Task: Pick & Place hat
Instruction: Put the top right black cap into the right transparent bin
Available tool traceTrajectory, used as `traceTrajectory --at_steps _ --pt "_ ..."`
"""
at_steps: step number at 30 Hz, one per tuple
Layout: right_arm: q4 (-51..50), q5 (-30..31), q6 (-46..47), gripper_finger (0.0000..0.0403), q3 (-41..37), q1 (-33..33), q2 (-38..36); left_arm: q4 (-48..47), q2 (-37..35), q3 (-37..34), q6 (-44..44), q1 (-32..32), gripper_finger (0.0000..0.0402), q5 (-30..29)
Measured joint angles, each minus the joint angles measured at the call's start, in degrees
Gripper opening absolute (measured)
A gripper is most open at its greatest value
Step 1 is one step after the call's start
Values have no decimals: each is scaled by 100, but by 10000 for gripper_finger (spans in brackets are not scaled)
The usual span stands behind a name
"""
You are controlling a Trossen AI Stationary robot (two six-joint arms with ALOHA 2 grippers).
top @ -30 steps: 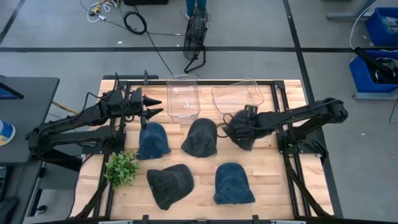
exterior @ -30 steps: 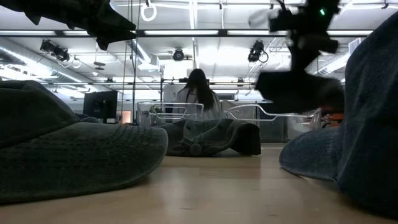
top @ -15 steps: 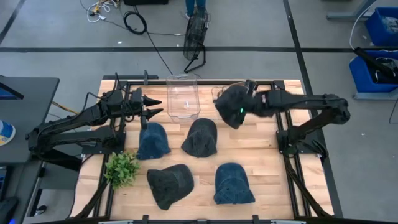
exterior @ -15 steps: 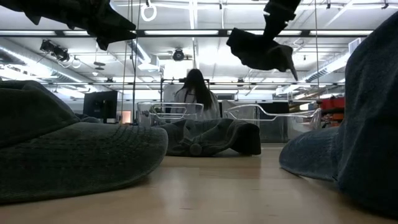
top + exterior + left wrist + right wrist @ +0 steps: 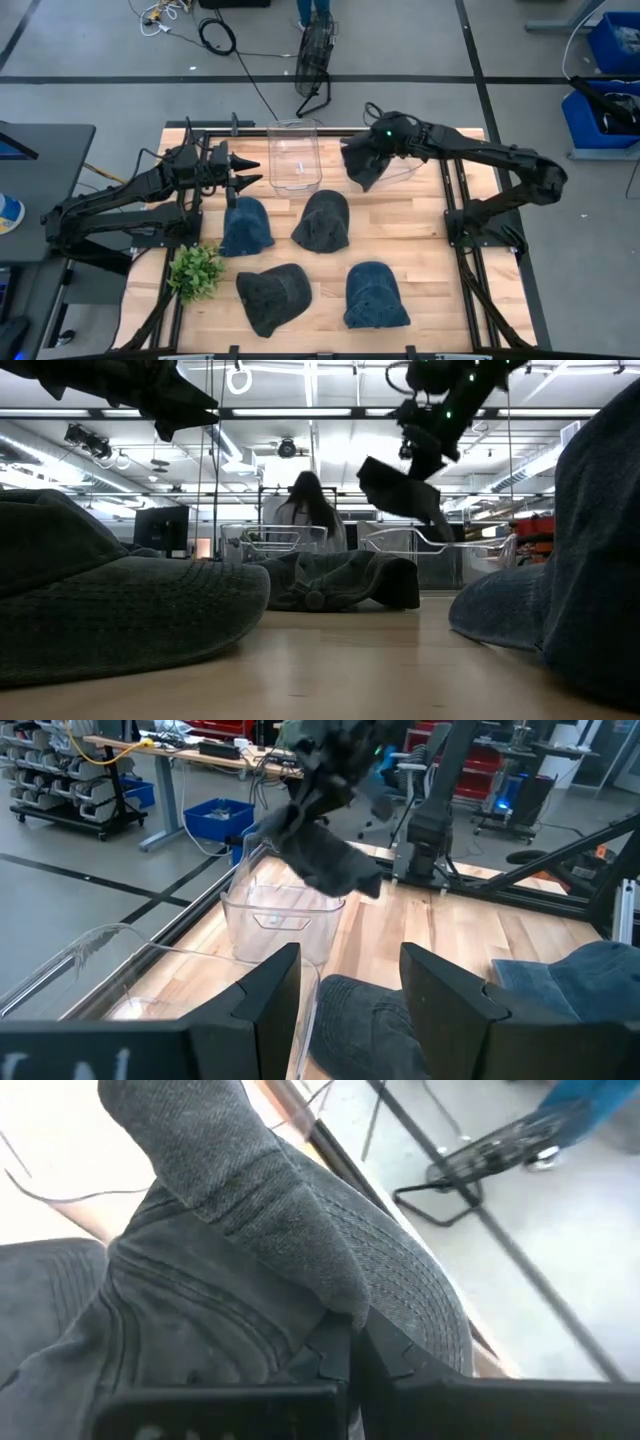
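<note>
Wooden bench point(image 5: 420, 250): you have four hats lying on it, two denim blue and two dark grey, with a small green plant point(image 5: 197, 269) at the left edge.
Left pincer point(image 5: 243, 170): its fingers stand apart and hold nothing; the arm waits beside the left clear bin point(image 5: 294, 160), above the blue hat point(image 5: 246, 226).
Left clear bin: nothing but a small white spot shows inside it, as far as you can see from above and from the left wrist view.
Dark hats on the bench: one point(image 5: 322, 220) sits mid-bench just below the left bin, another point(image 5: 271, 296) near the front.
Carried hat point(image 5: 366, 160): dark grey, hanging in the air over the near-left corner of the right clear bin point(image 5: 400, 160), clear of the bench.
Right pincer point(image 5: 385, 135): it is clamped on that hat's fabric; the right wrist view shows cloth pinched between the fingers.
Right clear bin: looks empty beneath the hat, though the hat hides part of it.
Progress: judging from this, you are mid-placement on one hat; release is not yet done, and four hats remain.
</note>
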Motion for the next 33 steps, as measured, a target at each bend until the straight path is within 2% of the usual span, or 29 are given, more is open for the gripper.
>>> traceTrajectory --at_steps 3,5,7,9,18,23,29,33 --pt "654 -332 -24 0 -461 -300 0 0 0 0 0 2 177 0" --pt "999 -757 -19 0 -724 -490 0 -1 1 0 0 2 177 0" --pt "1174 -1301 -8 0 -892 -657 -2 -2 0 0 0 0 177 2" --pt "1154 -1544 -4 0 -1036 -750 -2 -2 0 0 0 2 177 0" --pt "1194 -1552 -22 12 -1376 -900 22 -2 1 0 0 0 177 0" --pt "1530 -1572 -61 15 -1656 -920 33 -2 0 2 0 2 177 0" --pt "2082 -2188 -401 16 -2003 -919 34 -2 2 2 0 0 177 0" --pt "2101 -2210 -316 17 -2034 -919 35 -2 0 2 0 0 177 0"
